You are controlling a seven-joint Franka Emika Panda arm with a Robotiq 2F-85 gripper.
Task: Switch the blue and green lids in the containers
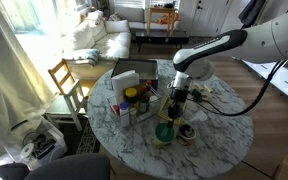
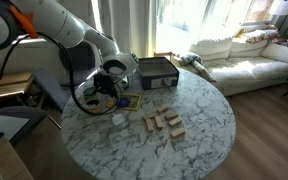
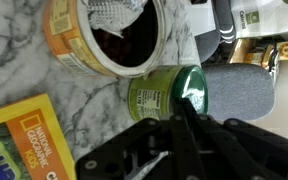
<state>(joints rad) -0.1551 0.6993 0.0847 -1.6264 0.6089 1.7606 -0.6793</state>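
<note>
Wrist view, nearest: the gripper enters from 6 o'clock, its dark fingers converging just below the green lid; we cannot tell whether the jaws grip the lid or merely hang over it. The lid sits on a small green container, which rests on the marble table. At 11 o'clock of this container, just beside it, we see an open orange tub with a dark interior. At 8 o'clock lies a yellow magazine, flat on the marble. At 3 o'clock we note a grey rounded shape, which we cannot identify. In both exterior views the gripper points down over the round table. Farther off, in an exterior view, wooden blocks lie at 4 o'clock of the gripper; a black box stands at 2 o'clock.
</note>
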